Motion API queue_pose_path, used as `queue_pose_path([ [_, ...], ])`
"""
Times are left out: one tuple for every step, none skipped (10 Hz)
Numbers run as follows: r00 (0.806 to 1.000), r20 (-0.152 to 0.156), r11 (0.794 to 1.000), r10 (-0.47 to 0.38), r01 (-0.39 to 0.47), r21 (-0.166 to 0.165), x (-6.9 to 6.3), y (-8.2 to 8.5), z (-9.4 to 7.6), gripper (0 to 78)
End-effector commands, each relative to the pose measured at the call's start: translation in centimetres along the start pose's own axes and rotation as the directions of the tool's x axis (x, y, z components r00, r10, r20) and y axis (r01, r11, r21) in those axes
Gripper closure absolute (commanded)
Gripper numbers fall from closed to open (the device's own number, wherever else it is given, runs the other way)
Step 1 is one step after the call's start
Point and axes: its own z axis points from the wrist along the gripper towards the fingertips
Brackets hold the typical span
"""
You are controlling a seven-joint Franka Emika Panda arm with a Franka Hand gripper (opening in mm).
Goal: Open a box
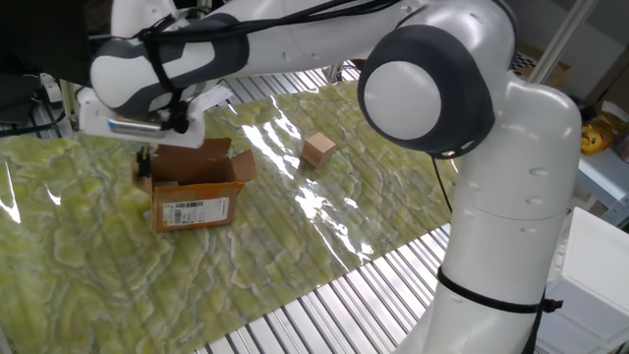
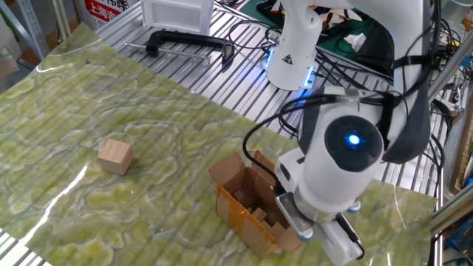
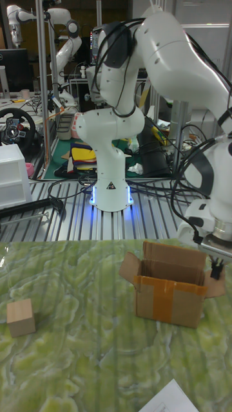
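Open box (image 2: 247,203) beside tan cube (image 2: 116,157)

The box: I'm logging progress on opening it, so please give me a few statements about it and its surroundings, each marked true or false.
1. The box has its top flaps up. True.
2. The pincer is deep inside the box. False: it is at the box's outer edge.
3. The small tan cube lies inside the box. False: it sits apart on the green mat.
4. A white barcode label is on one side of the box. True.
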Motion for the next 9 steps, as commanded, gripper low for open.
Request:
queue_pose_path([
  [0.999, 0.046, 1.0, 0.025, -0.024, -0.009, -0.1, 1.2, 1.4, 77.6],
  [0.998, 0.052, 1.0, 0.028, -0.027, -0.01, -0.2, 1.4, 1.9, 77.6],
  [0.998, 0.058, 1.0, 0.029, -0.028, -0.008, -0.3, 1.6, 2.3, 77.6],
  [0.998, 0.062, 1.0, 0.026, -0.026, -0.003, -0.4, 1.7, 2.7, 77.6],
  [0.998, 0.063, 1.0, 0.026, -0.026, -0.002, -0.4, 1.8, 2.8, 77.6],
  [0.998, 0.063, 1.0, 0.026, -0.026, -0.002, -0.4, 1.8, 2.8, 77.6],
  [0.998, 0.063, 1.0, 0.026, -0.026, -0.002, -0.5, 1.9, 3.0, 77.6],
  [0.998, 0.064, 1.0, 0.028, -0.028, -0.001, -0.5, 1.9, 3.2, 77.6],
  [0.997, 0.067, 1.0, 0.029, -0.029, 0.002, -0.6, 2.0, 3.3, 77.6],
])
